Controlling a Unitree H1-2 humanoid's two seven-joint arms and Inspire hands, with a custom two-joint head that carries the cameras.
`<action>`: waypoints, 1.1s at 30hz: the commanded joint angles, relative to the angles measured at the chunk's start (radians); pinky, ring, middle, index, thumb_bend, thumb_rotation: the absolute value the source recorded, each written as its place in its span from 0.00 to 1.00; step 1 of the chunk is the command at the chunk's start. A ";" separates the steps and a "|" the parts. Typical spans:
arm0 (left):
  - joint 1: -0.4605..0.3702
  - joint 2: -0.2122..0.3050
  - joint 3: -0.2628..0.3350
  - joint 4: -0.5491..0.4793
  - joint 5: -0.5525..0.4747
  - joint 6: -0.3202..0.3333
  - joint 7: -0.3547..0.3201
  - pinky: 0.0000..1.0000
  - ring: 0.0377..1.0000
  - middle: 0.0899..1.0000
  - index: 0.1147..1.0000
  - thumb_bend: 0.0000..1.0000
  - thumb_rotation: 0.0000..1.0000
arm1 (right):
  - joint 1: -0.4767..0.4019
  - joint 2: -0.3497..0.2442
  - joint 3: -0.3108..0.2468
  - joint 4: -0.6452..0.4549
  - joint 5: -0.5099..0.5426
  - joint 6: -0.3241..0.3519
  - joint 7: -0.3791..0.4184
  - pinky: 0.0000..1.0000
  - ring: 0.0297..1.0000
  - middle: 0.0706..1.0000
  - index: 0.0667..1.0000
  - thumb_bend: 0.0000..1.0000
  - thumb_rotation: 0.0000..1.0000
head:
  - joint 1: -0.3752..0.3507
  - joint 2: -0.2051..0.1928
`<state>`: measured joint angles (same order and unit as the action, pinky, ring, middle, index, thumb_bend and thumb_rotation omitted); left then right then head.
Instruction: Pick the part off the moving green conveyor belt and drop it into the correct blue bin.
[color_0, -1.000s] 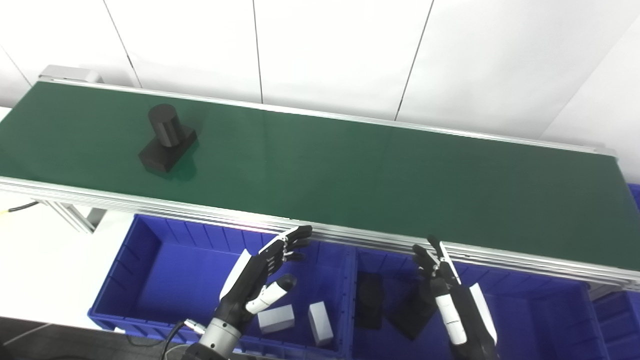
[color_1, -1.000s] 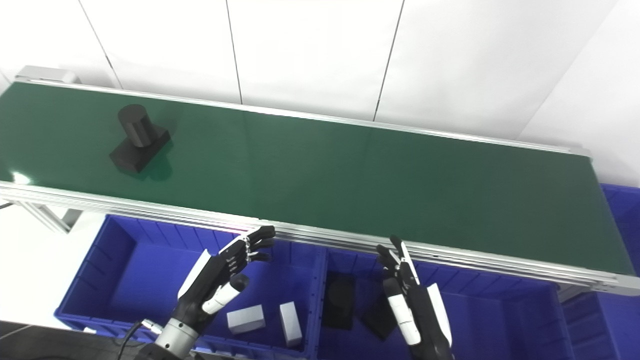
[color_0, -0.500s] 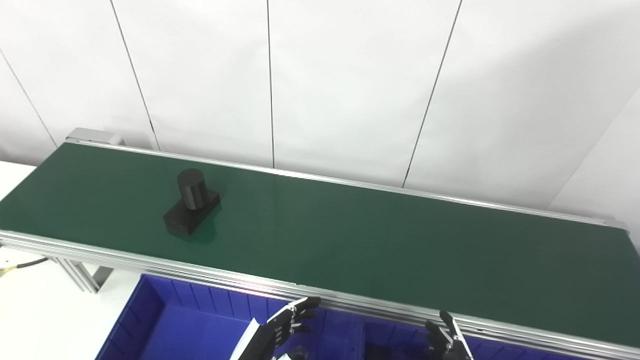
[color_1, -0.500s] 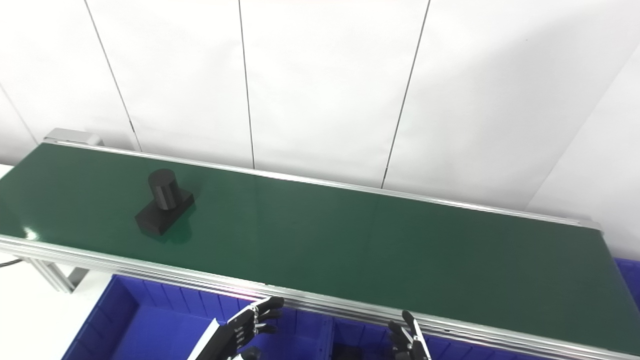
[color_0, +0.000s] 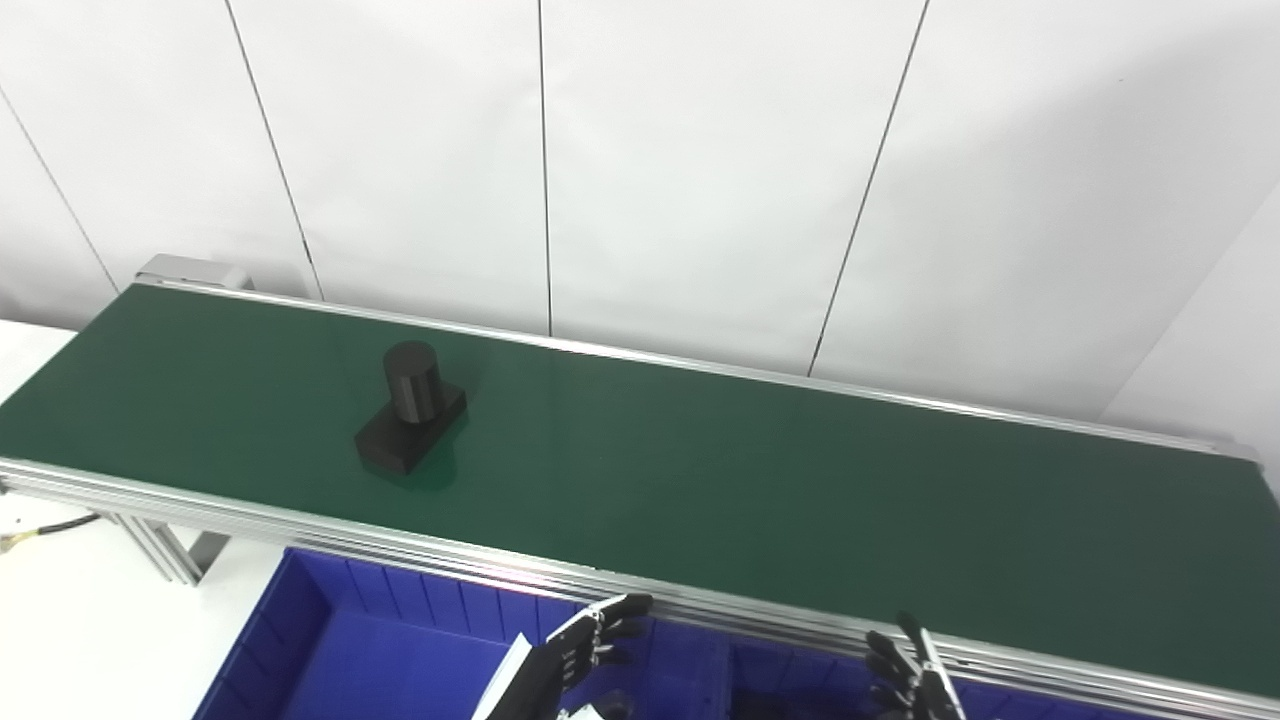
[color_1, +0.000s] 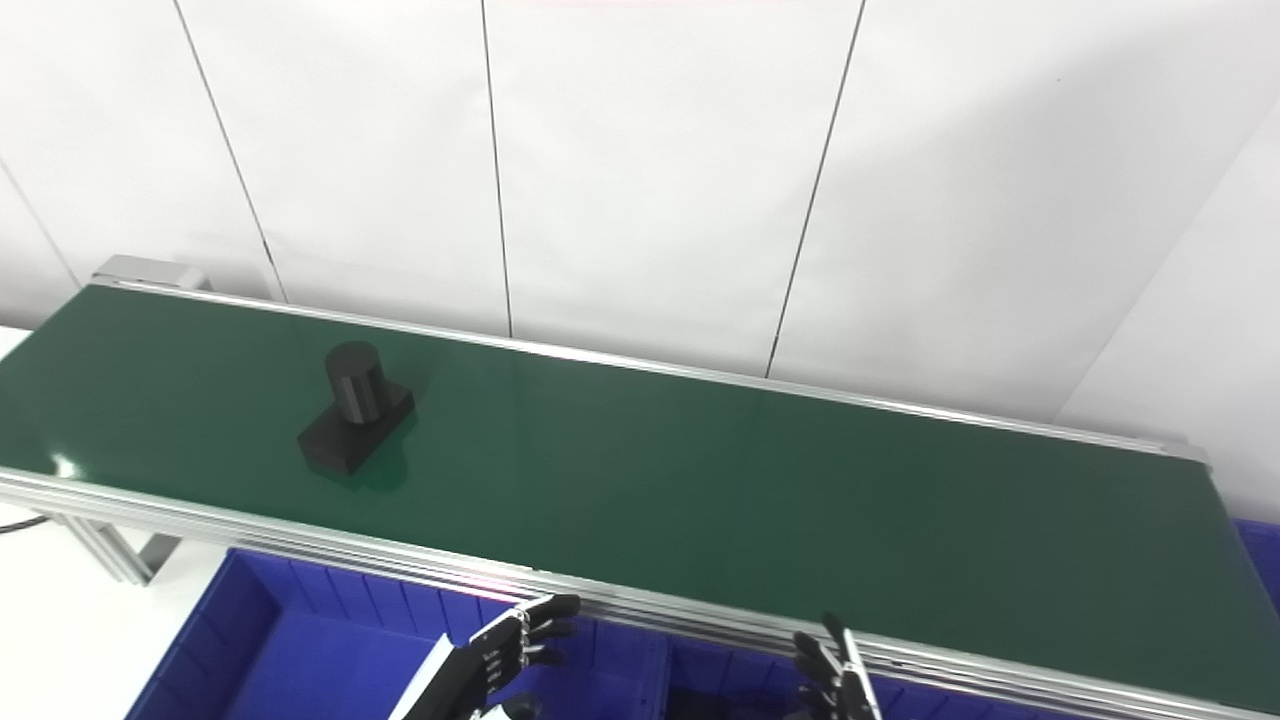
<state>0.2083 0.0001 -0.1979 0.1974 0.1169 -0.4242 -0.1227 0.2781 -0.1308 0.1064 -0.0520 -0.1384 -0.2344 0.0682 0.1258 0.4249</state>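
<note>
the black part, a cylinder upright on a flat base, rides the left stretch of the green conveyor belt, well apart from the left hand and right hand, whose fingers look spread and empty over the blue bin, though mostly cropped, so a late reach could miss the part or tip its tall cylinder.

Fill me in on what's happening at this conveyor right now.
Nothing is being held. A black part, a cylinder standing on a flat block, sits on the left stretch of the green conveyor belt. Both hands wait below the belt's near rail, above the blue bins: the left hand and the right hand, each only partly in view, fingers apart and empty. The part has not been picked.
</note>
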 joint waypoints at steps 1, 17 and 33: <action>-0.023 -0.018 -0.013 -0.015 0.019 -0.042 0.021 0.73 0.81 0.84 0.79 0.72 0.77 | -0.021 -0.014 -0.012 -0.007 0.001 -0.098 -0.011 0.81 0.87 0.88 0.99 0.75 0.85 | 0.001 0.001; -0.051 -0.050 -0.058 0.016 0.050 -0.030 0.043 0.75 0.82 0.85 0.80 0.76 0.74 | -0.123 -0.102 -0.039 -0.070 0.079 -0.168 0.052 0.80 0.84 0.85 0.98 0.90 0.71 | 0.015 0.012; -0.044 -0.056 -0.070 -0.006 0.035 -0.025 0.032 0.78 0.85 0.86 0.79 0.80 0.70 | -0.268 -0.094 -0.033 -0.180 0.091 -0.019 0.092 0.82 0.83 0.86 0.99 0.87 0.70 | 0.015 0.062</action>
<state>0.1752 -0.0497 -0.2613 0.2248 0.1613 -0.4255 -0.0887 0.0412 -0.2318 0.0732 -0.1895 -0.0419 -0.2592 0.1607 0.1396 0.4863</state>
